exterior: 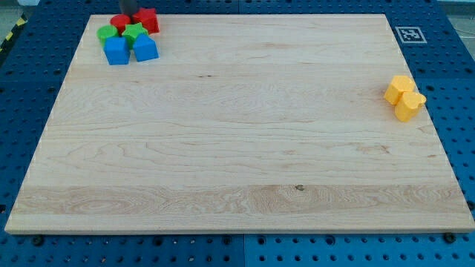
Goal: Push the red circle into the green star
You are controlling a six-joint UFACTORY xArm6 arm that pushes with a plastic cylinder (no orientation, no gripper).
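While the dark rod is entering from the view's top edge, my tip (125, 15) is sitting right at the red circle (120, 23), apparently touching its upper side, though the contact itself is too small to confirm. No pincer is fitted on this arm, so nothing is being gripped or held. Just below and to the right of the tip, the green star (134, 32) is lying against the red circle. A second red block (148, 20), shape unclear, is sitting immediately right of the tip. Left and below, a green block (107, 33) is resting; below that, two blue blocks (116, 51) (145, 49) are standing side by side. Far to the right, two yellow blocks (404, 96) are touching each other near the desk (237, 148) edge. A black-and-white square marker (409, 34) is showing at the top right corner; no readable writing is appearing.
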